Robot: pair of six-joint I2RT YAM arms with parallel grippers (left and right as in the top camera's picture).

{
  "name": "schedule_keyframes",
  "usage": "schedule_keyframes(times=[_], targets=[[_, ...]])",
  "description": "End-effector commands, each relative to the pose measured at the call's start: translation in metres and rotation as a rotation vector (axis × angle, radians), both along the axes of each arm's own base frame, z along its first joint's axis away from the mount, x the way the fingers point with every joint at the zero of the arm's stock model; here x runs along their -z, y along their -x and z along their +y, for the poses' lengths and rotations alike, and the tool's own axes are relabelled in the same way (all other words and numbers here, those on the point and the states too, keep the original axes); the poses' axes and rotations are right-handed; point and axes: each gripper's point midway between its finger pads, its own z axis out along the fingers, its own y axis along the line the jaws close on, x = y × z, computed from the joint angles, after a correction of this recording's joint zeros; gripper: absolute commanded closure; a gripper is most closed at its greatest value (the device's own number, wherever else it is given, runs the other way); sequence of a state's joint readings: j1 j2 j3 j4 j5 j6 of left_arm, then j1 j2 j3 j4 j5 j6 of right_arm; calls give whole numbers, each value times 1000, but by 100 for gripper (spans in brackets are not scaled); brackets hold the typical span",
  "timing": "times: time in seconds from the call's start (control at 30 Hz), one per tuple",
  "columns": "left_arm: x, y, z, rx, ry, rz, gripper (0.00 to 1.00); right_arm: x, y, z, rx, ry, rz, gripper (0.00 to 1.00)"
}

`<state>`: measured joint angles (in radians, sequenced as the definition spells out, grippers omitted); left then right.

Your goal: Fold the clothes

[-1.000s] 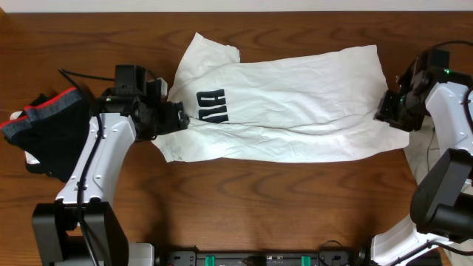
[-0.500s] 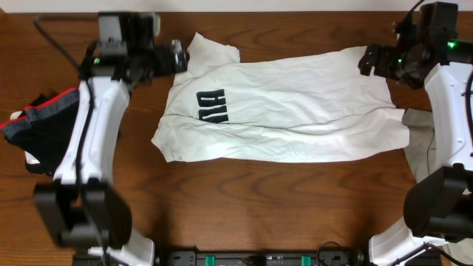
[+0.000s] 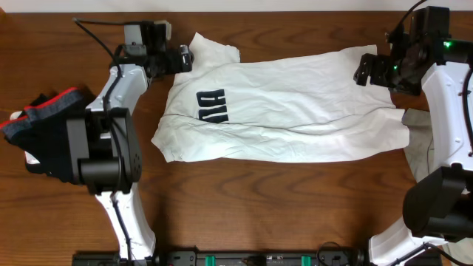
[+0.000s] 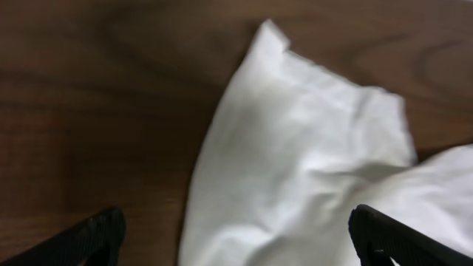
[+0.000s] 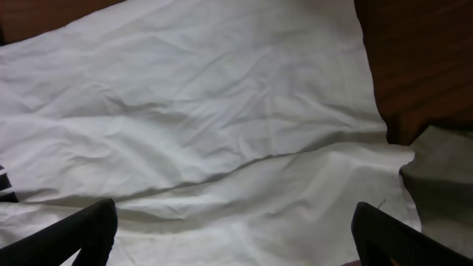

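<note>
The dark, wood-grained table (image 3: 244,192) carries the white T-shirt (image 3: 295,111) across its middle, with a sleeve at the far left and the hem to the right. The limp, creased cloth looks doubled lengthwise, so a pinch catching only one layer would likely drag that fold open. A dark garment (image 3: 44,125) with red trim lies bunched at the left edge. A grey cloth (image 3: 423,148) lies at the right, close enough to snag. The left fingers (image 4: 96,235) and right fingers (image 5: 85,229) stand spread, holding nothing.
</note>
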<state>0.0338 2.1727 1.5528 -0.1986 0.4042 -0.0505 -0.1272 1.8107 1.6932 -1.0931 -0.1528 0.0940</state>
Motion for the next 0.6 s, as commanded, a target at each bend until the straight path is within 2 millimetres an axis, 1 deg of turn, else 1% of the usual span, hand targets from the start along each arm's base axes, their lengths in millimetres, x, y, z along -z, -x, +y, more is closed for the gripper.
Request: schedule_keyframes(times=[0.0,0.1,0.13,0.23,0.33,0.47,0.57], targets=[[18,0,4,4,1,26,1,-5,0,-1,-10,19,-13,1],[30,6,-5,26,24,60,2,-5,0,-1,-10,19,-13,1],[33,8,-7,28,24,74,4,-5,0,-1,-10,19,-13,1],[38,14,-12,37,25,104,16,-5,0,-1,-10,19,-12,1],[41,19,-13,40,26,128,32,-5,2,-1,-10,18,-4,3],[45,27,-13,39,27,165,50,-4,4,0,-11,17,7,5],[45,28,-13,39,28,169,67,-4,4,0,-11,17,8,7]])
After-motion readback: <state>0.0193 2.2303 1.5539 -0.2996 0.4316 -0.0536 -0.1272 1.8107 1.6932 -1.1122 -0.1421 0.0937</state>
